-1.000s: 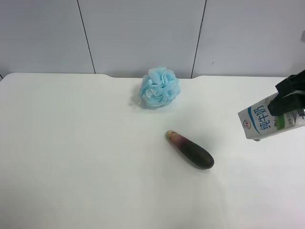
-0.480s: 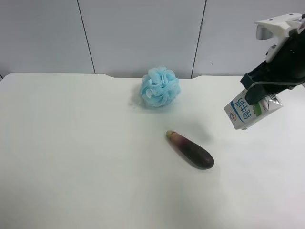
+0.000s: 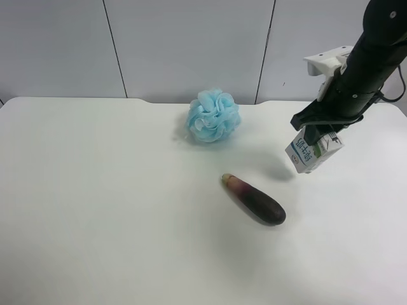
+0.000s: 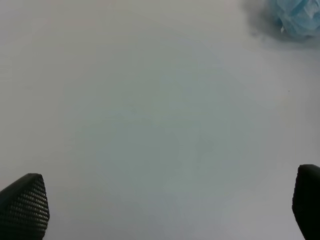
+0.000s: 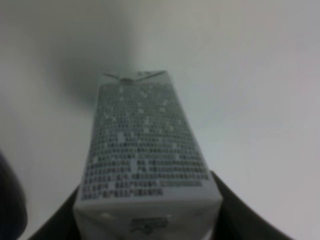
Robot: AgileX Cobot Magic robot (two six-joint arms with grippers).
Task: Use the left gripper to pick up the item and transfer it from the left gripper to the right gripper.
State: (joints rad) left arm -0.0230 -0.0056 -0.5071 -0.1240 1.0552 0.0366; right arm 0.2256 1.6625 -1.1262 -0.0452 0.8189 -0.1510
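bright, even overhead light; the white bench (image 3: 114, 210) shows no glare. soft shadows lie beside the fluffy blue bath sponge (image 3: 213, 115) and dark purple eggplant (image 3: 254, 199). both wrist views are blurred, dimmer and greyish.

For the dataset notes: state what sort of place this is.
Probably a lab or robot test bench, not a home. A bare white table stands against plain grey wall panels, and unrelated props lie on it: a bath sponge and an eggplant, while a gripper holds a milk carton above it.

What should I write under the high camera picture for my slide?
Right gripper holds the milk carton above the table, near an eggplant and blue sponge.
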